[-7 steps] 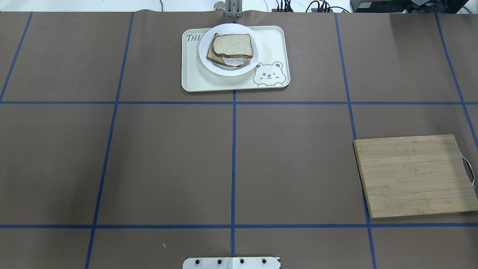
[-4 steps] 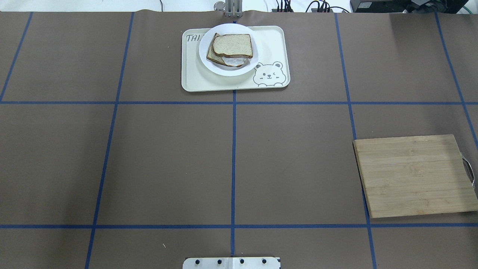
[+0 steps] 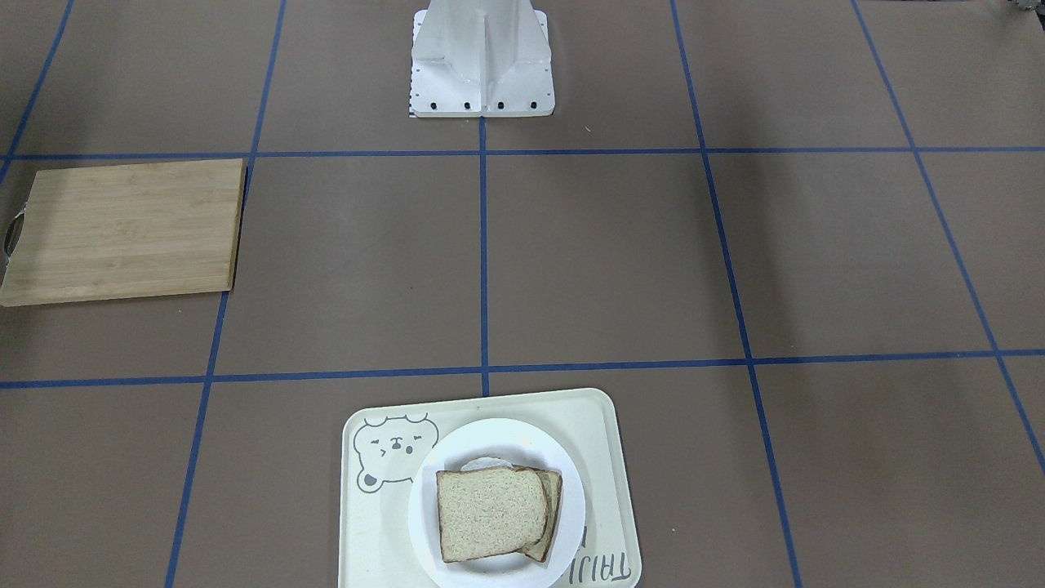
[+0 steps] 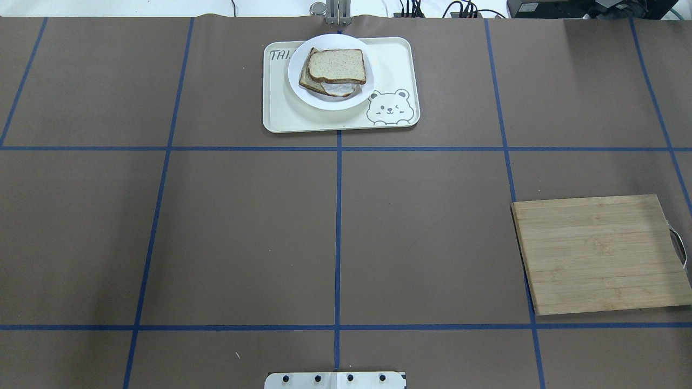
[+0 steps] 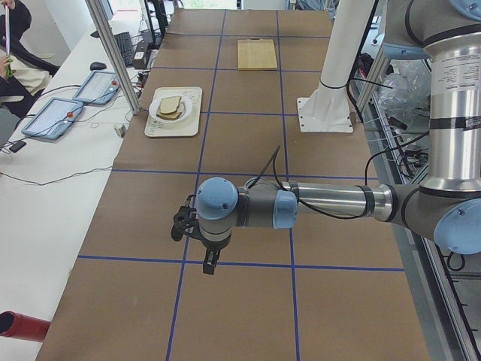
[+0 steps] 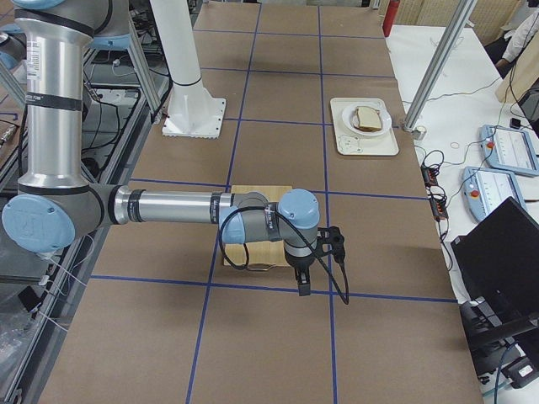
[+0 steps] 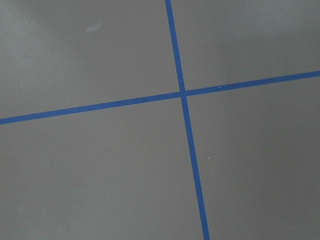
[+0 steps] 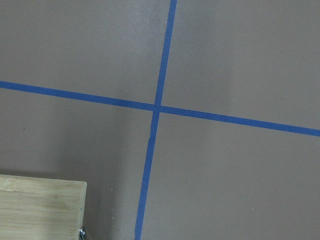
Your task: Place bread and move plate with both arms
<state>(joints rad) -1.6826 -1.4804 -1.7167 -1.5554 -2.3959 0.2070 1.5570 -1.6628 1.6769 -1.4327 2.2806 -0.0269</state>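
Observation:
The plain bread slice (image 4: 338,65) lies on top of another slice with egg white showing under it, on the white plate (image 4: 296,81). The plate sits on the cream bear tray (image 4: 392,65) at the table's far middle. They also show in the front view: bread (image 3: 490,510), plate (image 3: 574,494). My left gripper (image 5: 210,263) shows only in the left side view, high over bare table far from the plate. My right gripper (image 6: 303,284) shows only in the right side view, just past the cutting board. I cannot tell if either is open or shut.
A wooden cutting board (image 4: 600,254) lies on the right side of the table, its corner in the right wrist view (image 8: 40,210). The robot's white base (image 3: 482,57) stands at the near edge. Blue tape lines cross the brown table cover.

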